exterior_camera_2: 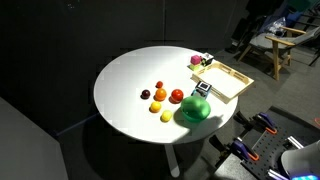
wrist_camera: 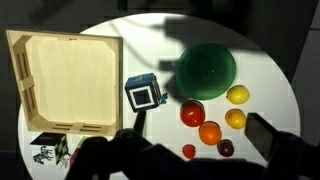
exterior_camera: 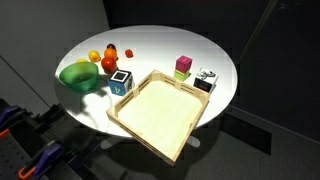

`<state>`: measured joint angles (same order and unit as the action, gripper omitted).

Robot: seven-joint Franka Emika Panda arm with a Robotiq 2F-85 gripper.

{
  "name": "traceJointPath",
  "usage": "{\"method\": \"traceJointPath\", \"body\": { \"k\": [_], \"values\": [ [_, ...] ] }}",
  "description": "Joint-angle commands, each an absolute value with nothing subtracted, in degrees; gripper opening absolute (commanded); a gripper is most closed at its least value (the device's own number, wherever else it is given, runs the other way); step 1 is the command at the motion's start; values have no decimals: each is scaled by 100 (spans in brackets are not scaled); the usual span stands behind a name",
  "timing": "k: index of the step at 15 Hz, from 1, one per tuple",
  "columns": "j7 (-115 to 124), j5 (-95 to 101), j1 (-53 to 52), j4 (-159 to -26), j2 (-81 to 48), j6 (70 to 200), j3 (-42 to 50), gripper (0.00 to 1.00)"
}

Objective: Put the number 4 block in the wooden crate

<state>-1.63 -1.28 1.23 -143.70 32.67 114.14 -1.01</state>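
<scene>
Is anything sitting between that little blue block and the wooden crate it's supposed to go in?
Nothing visible does. The block stands right beside the crate, next to its rim. The bowl and fruit lie on the block's other side, away from the crate. Only the low rim itself has to be cleared.

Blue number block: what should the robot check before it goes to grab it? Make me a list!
1. Top free: ok. The blue block stands on the table with nothing on it.
2. Crate empty: ok. The wooden crate holds nothing.
3. Open and empty: ok. In the wrist view the gripper is open and holds nothing.
4. Lined up over the block: not ok. The block sits off to one side of the gripper.
5. Room to grab: cannot tell. The green bowl and the crate's rim are both near the block.
</scene>
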Motion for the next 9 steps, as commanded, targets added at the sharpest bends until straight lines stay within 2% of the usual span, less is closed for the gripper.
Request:
{"method": "traceJointPath", "body": {
  "k": [1, 9],
  "values": [
    [-72, -50, 104, -14100, 2951, 11769, -79, 100],
    [156, 101, 185, -13591, 1964, 12022, -101, 100]
  ]
}}
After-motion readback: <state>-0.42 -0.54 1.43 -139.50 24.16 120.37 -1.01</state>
